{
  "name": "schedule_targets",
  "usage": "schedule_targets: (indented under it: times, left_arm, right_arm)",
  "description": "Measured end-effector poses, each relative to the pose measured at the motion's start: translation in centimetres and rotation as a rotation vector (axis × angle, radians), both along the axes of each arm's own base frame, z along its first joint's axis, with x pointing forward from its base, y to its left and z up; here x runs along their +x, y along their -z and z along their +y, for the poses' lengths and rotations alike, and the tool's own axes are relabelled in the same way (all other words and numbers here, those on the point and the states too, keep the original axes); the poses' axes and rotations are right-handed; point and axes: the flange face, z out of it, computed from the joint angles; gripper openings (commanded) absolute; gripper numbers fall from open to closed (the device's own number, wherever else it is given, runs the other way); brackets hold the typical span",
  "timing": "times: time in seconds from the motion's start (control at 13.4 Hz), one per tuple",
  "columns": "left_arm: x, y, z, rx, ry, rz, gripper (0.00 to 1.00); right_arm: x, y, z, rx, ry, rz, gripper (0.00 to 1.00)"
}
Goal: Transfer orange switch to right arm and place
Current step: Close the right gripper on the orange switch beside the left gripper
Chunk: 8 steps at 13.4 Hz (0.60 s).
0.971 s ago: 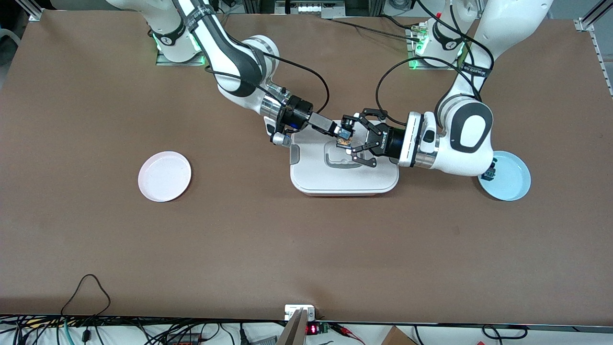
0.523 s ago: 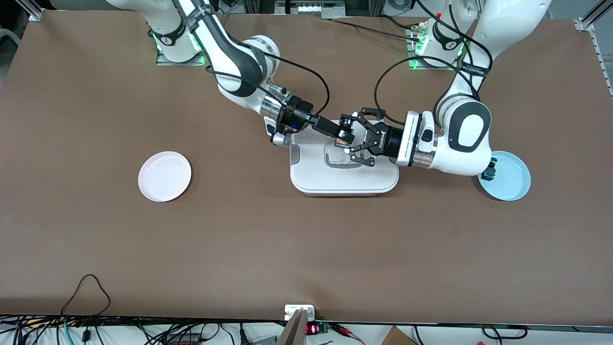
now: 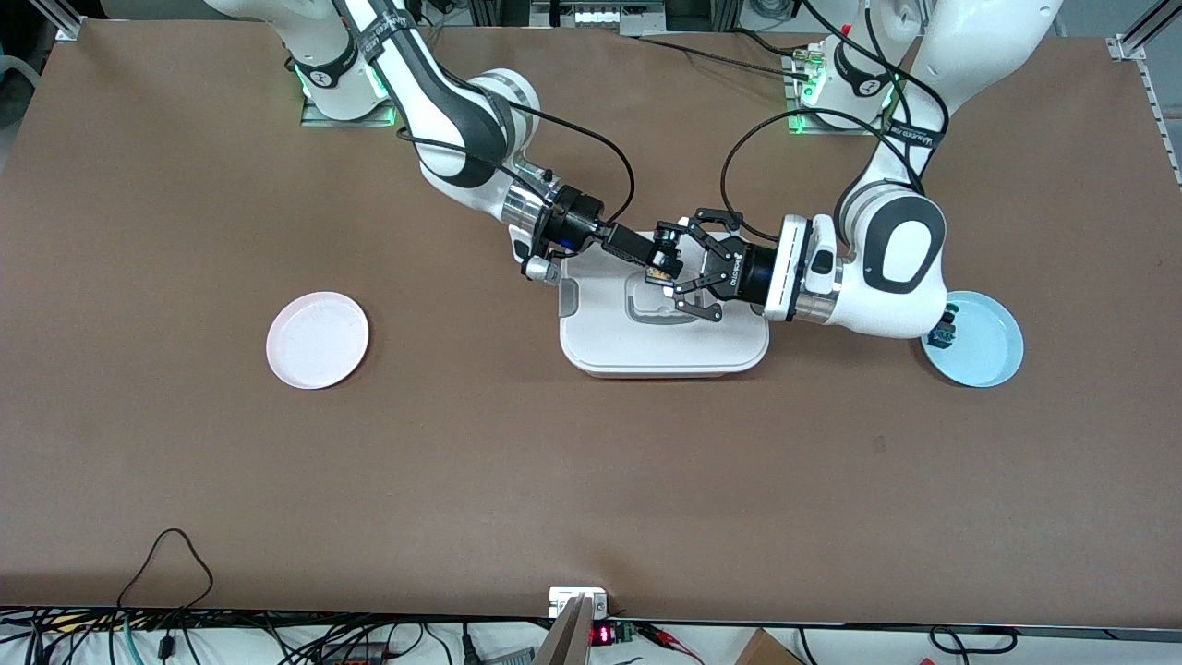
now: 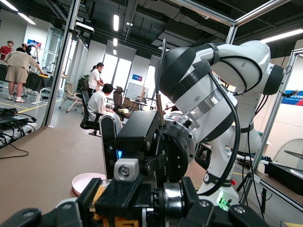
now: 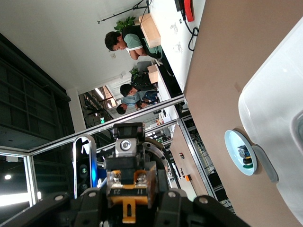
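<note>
The orange switch (image 3: 659, 274) hangs in the air over the white lidded box (image 3: 665, 337) at the table's middle. Both grippers meet on it. My left gripper (image 3: 668, 275), the one with black linkage fingers, is shut on the switch. My right gripper (image 3: 661, 260), slim and black, is shut on the same switch from the right arm's end. In the right wrist view the switch (image 5: 130, 191) shows its orange body and two screw terminals between my right gripper's fingers (image 5: 135, 210). In the left wrist view only an orange edge of the switch (image 4: 113, 220) shows, under the right gripper's black finger.
A pink plate (image 3: 317, 339) lies toward the right arm's end of the table. A light blue plate (image 3: 988, 351) at the left arm's end holds a small green and blue switch (image 3: 944, 331). Cables run along the table edge nearest the front camera.
My right gripper has moved in onto the switch and shut on it. The left arm has drifted slightly toward the right arm, still holding the switch.
</note>
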Motion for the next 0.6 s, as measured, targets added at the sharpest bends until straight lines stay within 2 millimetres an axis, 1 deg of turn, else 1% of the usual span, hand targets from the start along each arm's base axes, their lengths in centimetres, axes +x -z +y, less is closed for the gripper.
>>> schedule_targets:
  times: [0.6]
  left_arm:
    - [0.1,0.0,0.1,0.002,-0.01,-0.005,1.0]
  right_arm:
    - [1.1,-0.5,-0.9,0.0,0.018,-0.013,0.0]
